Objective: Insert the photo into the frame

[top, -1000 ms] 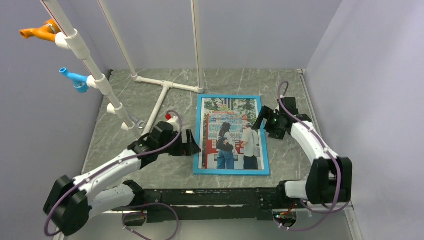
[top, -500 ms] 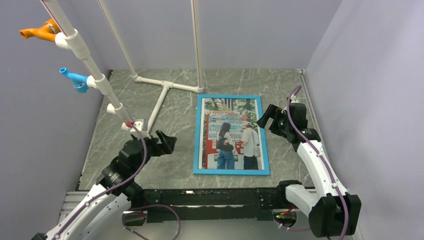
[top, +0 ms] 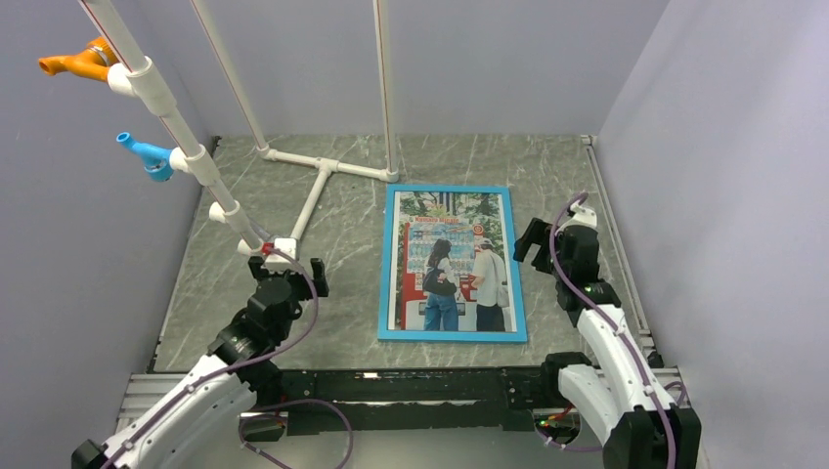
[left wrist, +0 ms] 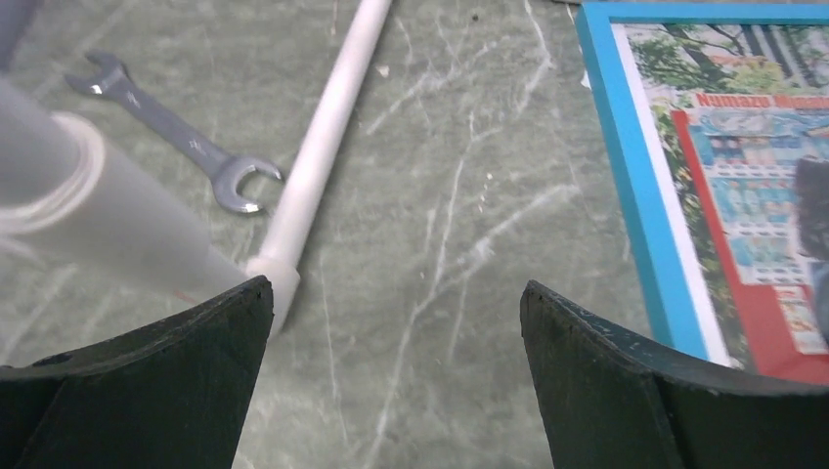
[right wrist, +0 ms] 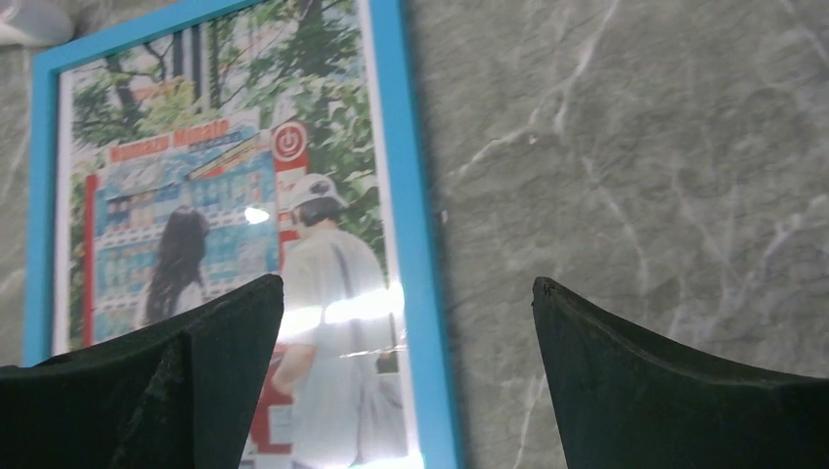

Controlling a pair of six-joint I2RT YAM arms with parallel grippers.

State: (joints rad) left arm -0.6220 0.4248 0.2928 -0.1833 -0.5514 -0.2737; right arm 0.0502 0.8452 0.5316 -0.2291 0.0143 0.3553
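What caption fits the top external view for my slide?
Photo seated in the blue frame on the table; left gripper and right gripper open, apart from it.

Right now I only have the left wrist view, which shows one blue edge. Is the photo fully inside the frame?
Observer: Yes. In the top view the photo fills the frame, with blue border showing on all four sides.
Operator: And the other arm?
Observer: The right gripper hovers by the frame's right edge, jaws open, holding nothing.
Operator: Any sign of the pane?
Observer: The right wrist view shows glare streaks across the print.
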